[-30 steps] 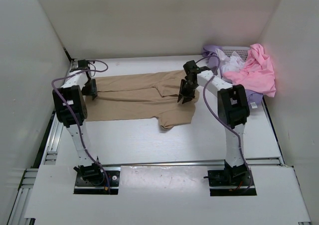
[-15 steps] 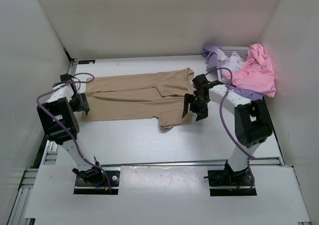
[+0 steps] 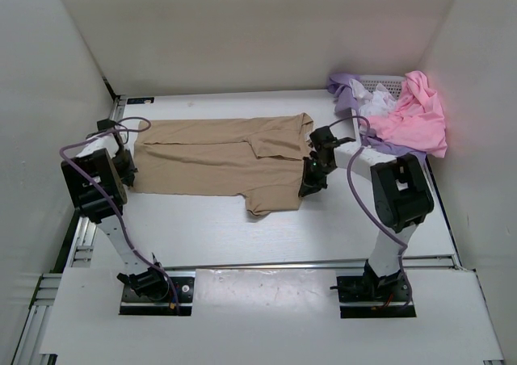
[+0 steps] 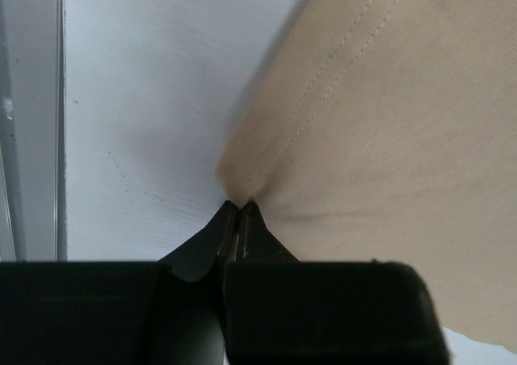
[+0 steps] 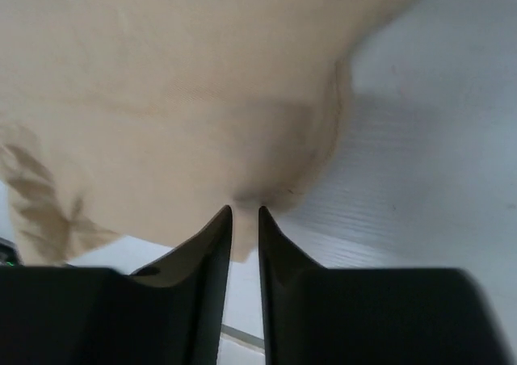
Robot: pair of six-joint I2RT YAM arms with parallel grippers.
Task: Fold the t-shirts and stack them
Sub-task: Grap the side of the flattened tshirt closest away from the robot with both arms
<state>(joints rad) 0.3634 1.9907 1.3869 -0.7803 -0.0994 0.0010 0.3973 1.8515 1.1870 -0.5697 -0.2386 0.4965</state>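
A white table walled in by pale panels carries the work; the two arm bases sit at its near edge

Beyond them the tan-beige t-shirt lies spread flat across the middle of the table, long side running left to right, a sleeve flap hanging toward the near side. From above, both grippers are too dark and small for their jaws to be read, and each arm covers the bit of cloth it reaches

The left gripper sits at the shirt's near-left corner. Its wrist view shows the left gripper clenched tight, tips together, pinching the stitched corner of the tan-beige t-shirt

The right gripper is at the shirt's right edge. In its wrist view the right gripper leaves only a thin slit, and the tan-beige t-shirt puckers where the tips nip its edge

Half a second ago both pairs of jaws stood wide and clear of the cloth; the right gripper has since come in onto the edge, and the sleeve flap has shifted a little left

In the far right corner a basket, mostly buried, holds the pink t-shirt, the white t-shirt and the lavender t-shirt, heaped together
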